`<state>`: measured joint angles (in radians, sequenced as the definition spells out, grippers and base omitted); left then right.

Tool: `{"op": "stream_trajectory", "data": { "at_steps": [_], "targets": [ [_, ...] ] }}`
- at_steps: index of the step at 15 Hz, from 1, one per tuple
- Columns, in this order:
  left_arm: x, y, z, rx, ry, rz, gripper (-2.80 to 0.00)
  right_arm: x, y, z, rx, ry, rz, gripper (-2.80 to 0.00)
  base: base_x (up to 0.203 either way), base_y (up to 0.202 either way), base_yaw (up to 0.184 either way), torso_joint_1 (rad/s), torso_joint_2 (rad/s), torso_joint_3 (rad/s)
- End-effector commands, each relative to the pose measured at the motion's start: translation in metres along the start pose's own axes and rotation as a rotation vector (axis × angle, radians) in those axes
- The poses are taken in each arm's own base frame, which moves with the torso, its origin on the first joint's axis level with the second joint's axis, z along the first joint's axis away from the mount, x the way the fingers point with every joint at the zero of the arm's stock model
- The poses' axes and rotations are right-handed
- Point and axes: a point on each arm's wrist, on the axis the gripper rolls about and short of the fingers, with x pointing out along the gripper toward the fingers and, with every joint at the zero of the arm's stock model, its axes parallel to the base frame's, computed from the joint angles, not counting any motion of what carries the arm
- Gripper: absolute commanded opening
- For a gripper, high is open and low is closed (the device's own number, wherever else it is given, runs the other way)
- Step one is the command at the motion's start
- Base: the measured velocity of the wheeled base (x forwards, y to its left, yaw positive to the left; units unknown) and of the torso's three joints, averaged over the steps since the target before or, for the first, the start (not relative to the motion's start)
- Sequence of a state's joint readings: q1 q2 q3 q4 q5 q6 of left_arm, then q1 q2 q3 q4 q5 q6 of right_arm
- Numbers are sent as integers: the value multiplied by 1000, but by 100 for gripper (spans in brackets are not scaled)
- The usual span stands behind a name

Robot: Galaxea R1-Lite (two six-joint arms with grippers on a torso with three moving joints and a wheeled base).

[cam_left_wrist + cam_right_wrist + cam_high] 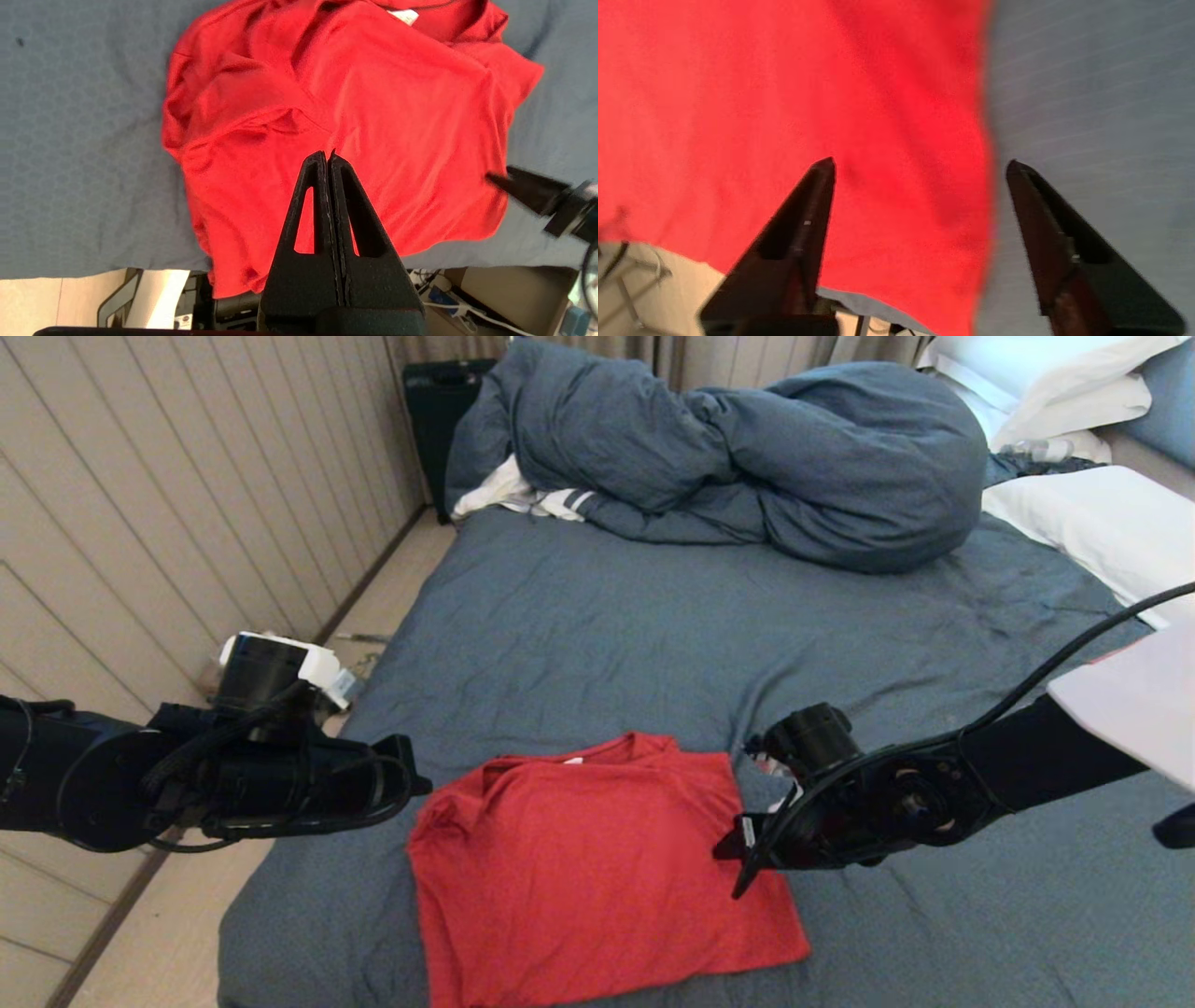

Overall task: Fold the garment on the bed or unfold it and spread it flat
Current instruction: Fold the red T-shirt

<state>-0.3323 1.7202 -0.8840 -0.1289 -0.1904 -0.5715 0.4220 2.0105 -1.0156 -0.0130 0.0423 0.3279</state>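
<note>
Red garment point(597, 877) lies folded at the near edge of the bed point(653, 635). Right end effector point(920, 163) hangs over its right edge, fingers spread wide, holding nothing; left end effector point(327, 156) hovers at the left, fingers pressed together, empty.

Soft, even indoor light, no hard shadows. White pillows point(1102, 518) glare, blown out at head view's far right. Shirt point(597, 873) oversaturated in both wrist views. Right wrist view smeared with blur: shirt edge and fingers point(808, 224) fuzzy. Left wrist view sharper; right gripper point(528, 189) blurred there.
</note>
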Motion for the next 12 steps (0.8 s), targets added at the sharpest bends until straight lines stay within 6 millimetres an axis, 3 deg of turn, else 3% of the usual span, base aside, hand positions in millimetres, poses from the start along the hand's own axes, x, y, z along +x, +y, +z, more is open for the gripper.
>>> {"op": "stream_trajectory", "data": {
  "at_steps": [1,5,10,11,12],
  "targets": [
    [3,1,-1,-5,8,3,-280,13,6,-5,-16,34,3,0,0,0,0,0,0,0],
    [3,1,0,-7,5,3,-280,29,22,-8,-54,54,17,0,0,0,0,0,0,0],
    [5,2,-1,-5,10,8,-280,41,23,-2,-54,20,-13,0,0,0,0,0,0,0],
    [7,3,-1,-6,14,10,-280,42,23,-2,-55,14,-28,-280,0,0,0,0,0,0],
    [8,3,-1,-6,15,11,-280,42,24,-2,-57,-3,-34,-280,0,0,0,0,0,0]
  ]
}}
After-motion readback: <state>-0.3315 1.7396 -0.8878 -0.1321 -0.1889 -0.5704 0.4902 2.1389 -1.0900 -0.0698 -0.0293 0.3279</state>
